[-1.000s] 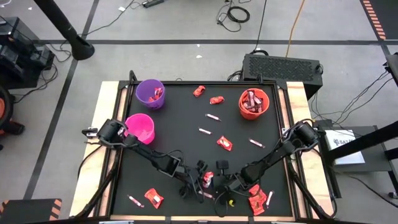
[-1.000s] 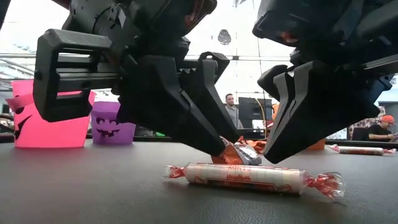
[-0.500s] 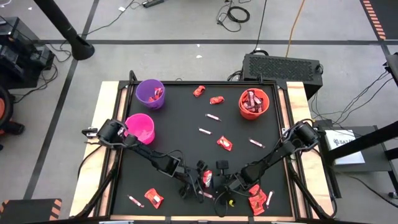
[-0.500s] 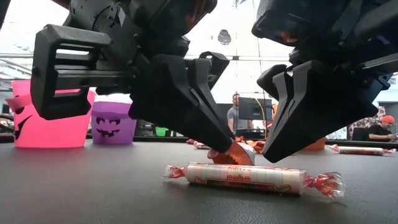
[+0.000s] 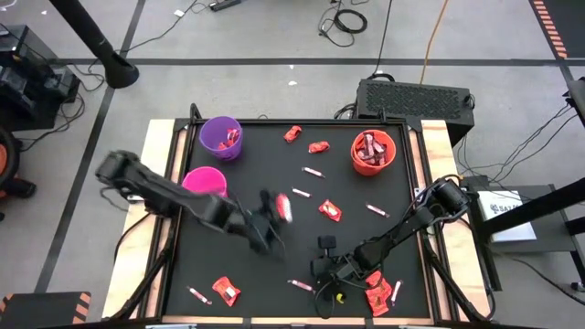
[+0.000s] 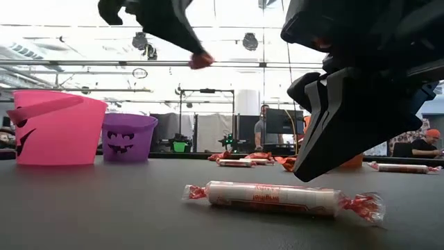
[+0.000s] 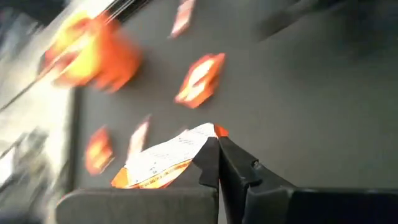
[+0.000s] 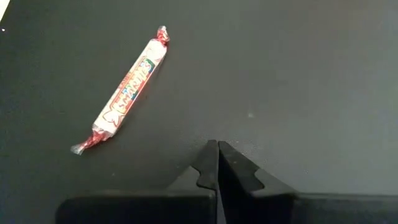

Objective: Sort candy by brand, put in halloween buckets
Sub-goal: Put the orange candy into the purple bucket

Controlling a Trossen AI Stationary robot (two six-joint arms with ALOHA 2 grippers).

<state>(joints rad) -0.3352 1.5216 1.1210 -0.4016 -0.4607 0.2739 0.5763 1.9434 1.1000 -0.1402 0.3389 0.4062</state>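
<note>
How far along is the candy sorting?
Partly done. The orange bucket and purple bucket already hold sweets. The left gripper is lifted with jaws shut on a red packet. The right gripper waits low, shut. Many candies remain, like the white roll.

Lighting: bright, even overhead; ceiling glare in low view. Left arm (image 5: 183, 201) motion-blurred; left wrist view smeared.

the pinkish-white stick (image 8: 127, 87) reads "smarties" — nothing else is legible.
</note>
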